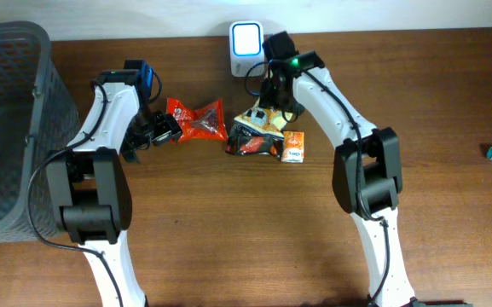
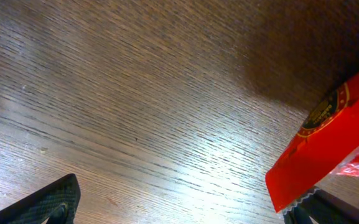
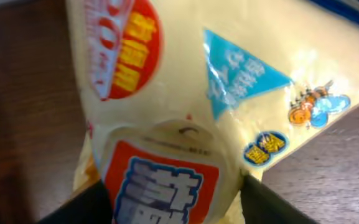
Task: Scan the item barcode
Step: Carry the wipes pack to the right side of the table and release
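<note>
Overhead view first: find the right gripper (image 1: pixel 265 107) low over a pale yellow plastic snack packet (image 1: pixel 261 121). Top of a small pile near the middle of the brown wooden table (image 1: pixel 228 222), with a black-and-red foil packet (image 1: pixel 250 145) at 6 o'clock of it and a small orange carton (image 1: pixel 293 146) at 4 o'clock. Note the white box scanner with its lit screen (image 1: pixel 244 38) at 12 o'clock from that yellow packet, near but apart.

From the right wrist, see the same packet filling the frame between two dark fingers (image 3: pixel 95 202) set apart on either side of it. Cannot tell whether pinching or merely flanking. Long axis roughly 6 to 12 o'clock in that view, running away from the fingers; no barcode on the visible face.

Judging from this: right arm far nearer both packet and scanner. Likely a lift and a short carry toward 12 o'clock, with a turn to bring a hidden face to the screen.

Over at 9 o'clock of the pile, left gripper (image 1: pixel 167 130) spread wide and empty above bare wood, just short of a red glossy packet (image 1: pixel 196 119) at its 3 o'clock.
</note>
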Robot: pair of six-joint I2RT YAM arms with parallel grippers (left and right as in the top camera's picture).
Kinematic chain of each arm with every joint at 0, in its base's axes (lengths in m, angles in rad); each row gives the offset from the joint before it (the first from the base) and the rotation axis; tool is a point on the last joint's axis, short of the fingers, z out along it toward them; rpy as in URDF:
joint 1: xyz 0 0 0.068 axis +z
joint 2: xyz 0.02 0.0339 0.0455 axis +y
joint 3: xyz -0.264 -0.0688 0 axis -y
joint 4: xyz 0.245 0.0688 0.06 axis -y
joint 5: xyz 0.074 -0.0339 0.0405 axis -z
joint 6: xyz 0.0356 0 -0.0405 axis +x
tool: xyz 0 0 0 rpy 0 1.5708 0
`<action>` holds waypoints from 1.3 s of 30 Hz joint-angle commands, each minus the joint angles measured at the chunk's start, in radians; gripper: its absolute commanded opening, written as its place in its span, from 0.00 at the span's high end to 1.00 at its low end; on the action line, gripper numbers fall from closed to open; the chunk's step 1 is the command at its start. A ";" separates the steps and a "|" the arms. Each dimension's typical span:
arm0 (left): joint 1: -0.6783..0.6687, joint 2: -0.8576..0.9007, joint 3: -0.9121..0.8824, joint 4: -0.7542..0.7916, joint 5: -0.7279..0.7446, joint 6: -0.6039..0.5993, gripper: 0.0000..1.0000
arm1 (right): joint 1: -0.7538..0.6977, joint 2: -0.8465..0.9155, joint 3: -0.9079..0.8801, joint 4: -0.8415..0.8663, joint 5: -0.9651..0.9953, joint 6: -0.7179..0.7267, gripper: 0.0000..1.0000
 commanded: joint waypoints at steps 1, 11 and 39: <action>0.003 0.005 -0.006 -0.001 -0.013 -0.009 0.01 | 0.008 -0.006 -0.020 0.023 -0.026 0.064 0.57; 0.003 0.005 -0.006 -0.001 -0.013 -0.009 0.01 | 0.006 -0.031 0.123 0.081 -0.010 0.022 0.96; 0.003 0.005 -0.006 -0.001 -0.013 -0.009 0.01 | -0.044 -0.089 0.316 0.208 0.059 -0.038 0.96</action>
